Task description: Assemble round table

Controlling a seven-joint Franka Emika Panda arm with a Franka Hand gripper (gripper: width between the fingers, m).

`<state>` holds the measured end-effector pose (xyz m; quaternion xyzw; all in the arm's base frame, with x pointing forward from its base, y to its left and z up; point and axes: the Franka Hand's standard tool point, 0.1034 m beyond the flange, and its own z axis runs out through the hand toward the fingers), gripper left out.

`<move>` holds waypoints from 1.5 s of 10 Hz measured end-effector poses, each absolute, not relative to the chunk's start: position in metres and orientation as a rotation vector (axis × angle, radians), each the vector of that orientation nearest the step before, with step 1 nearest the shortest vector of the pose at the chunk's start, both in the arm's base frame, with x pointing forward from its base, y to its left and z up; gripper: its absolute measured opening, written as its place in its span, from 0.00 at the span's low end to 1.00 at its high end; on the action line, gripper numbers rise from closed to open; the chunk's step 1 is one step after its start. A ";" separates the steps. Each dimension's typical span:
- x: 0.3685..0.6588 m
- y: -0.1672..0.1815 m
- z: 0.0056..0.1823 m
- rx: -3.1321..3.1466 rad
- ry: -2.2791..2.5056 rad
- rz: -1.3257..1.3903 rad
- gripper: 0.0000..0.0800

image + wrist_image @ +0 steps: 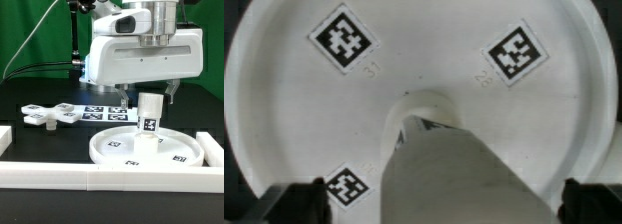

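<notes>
The large round rimmed disc (120, 148) lies flat on the black table, with tags on its face. The short cylinder leg (150, 116) stands on end at the disc's middle, a tag on its side. My gripper (149, 99) is right above the leg, its jaws open and straddling the leg's upper end with a gap on each side. In the wrist view the disc (420, 55) fills the picture, the leg (452, 170) rises from its centre, and my gripper (441, 202) shows dark fingertips (299, 202) off both flanks. The flat cross-shaped piece (55, 113) lies at the exterior view's left.
The marker board (100, 111) lies flat behind the disc. Long white border bars run along the front (110, 178) and the exterior view's right (213, 150), with a short end at the left (4, 137). A green backdrop stands behind.
</notes>
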<state>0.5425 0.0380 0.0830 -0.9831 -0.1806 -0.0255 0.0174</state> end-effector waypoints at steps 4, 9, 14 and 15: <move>0.543 0.038 0.083 -3.063 -0.506 -0.079 0.51; 0.541 0.040 0.082 -3.035 0.299 -0.086 0.51; 0.545 0.041 0.082 -2.876 0.866 -0.093 0.51; 0.545 0.041 0.082 -2.848 0.937 -0.087 0.51</move>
